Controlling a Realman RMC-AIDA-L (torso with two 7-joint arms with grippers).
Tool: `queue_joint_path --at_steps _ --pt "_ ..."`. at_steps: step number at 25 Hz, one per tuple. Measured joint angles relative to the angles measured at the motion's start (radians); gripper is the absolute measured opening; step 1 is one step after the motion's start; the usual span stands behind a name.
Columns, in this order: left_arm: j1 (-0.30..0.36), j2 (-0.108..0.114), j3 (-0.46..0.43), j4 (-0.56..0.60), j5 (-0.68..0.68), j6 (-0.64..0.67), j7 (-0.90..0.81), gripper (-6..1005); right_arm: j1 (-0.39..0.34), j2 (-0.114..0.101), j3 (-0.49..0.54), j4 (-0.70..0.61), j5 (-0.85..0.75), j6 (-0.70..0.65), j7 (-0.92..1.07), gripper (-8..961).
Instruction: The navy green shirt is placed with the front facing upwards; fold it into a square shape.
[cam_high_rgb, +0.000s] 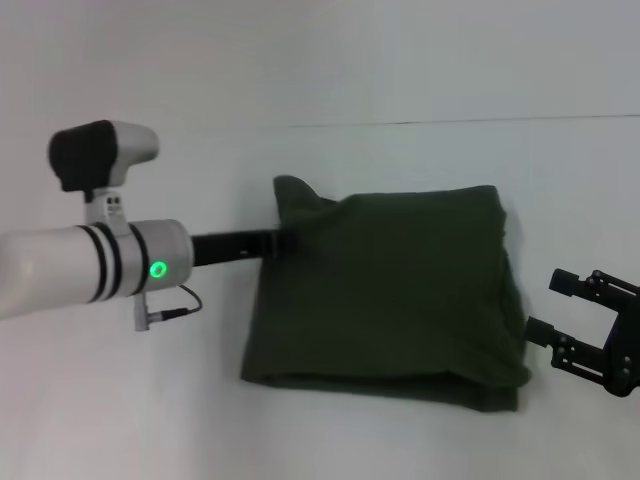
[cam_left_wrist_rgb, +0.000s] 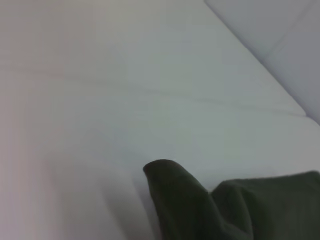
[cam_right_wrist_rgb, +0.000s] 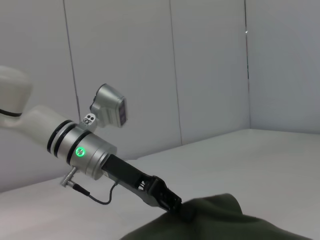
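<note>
The navy green shirt (cam_high_rgb: 385, 295) is sitting on the white counter (cam_high_rgb: 150, 400) already folded down into a rough rectangle, plain green side up, no lettering showing that we can see. One corner at the far left sticks up in a little peak (cam_left_wrist_rgb: 167, 175), and the near edge looks a bit thick and rumpled where the layers stack. The left end effector (cam_high_rgb: 283, 240) is right at that raised corner, reaching in from the left side; its tips are buried in the fabric in both the head view and the right wrist view (cam_right_wrist_rgb: 172, 202), and it's pinching the cloth. The right end effector (cam_high_rgb: 548, 305) is hanging just off the shirt's right edge, not touching it, fingers spread wide.
</note>
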Motion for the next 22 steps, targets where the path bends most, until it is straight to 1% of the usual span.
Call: queue_joint_path --at_steps 4,8,16,22 --pt "0.034 0.004 -0.036 0.042 0.01 0.007 0.001 41 0.01 0.0 0.0 0.003 0.0 0.004 0.007 746" --pt "0.053 0.006 -0.093 0.064 0.054 0.017 0.001 43 0.021 0.001 0.0 0.006 0.0 0.011 0.013 749" --pt "0.065 0.011 -0.183 0.082 0.108 0.012 0.012 45 0.037 0.003 -0.001 0.008 -0.001 0.019 0.025 754" --pt "0.07 0.015 -0.221 0.083 0.108 0.014 0.051 47 0.045 0.003 -0.001 0.009 -0.001 0.024 0.037 758"
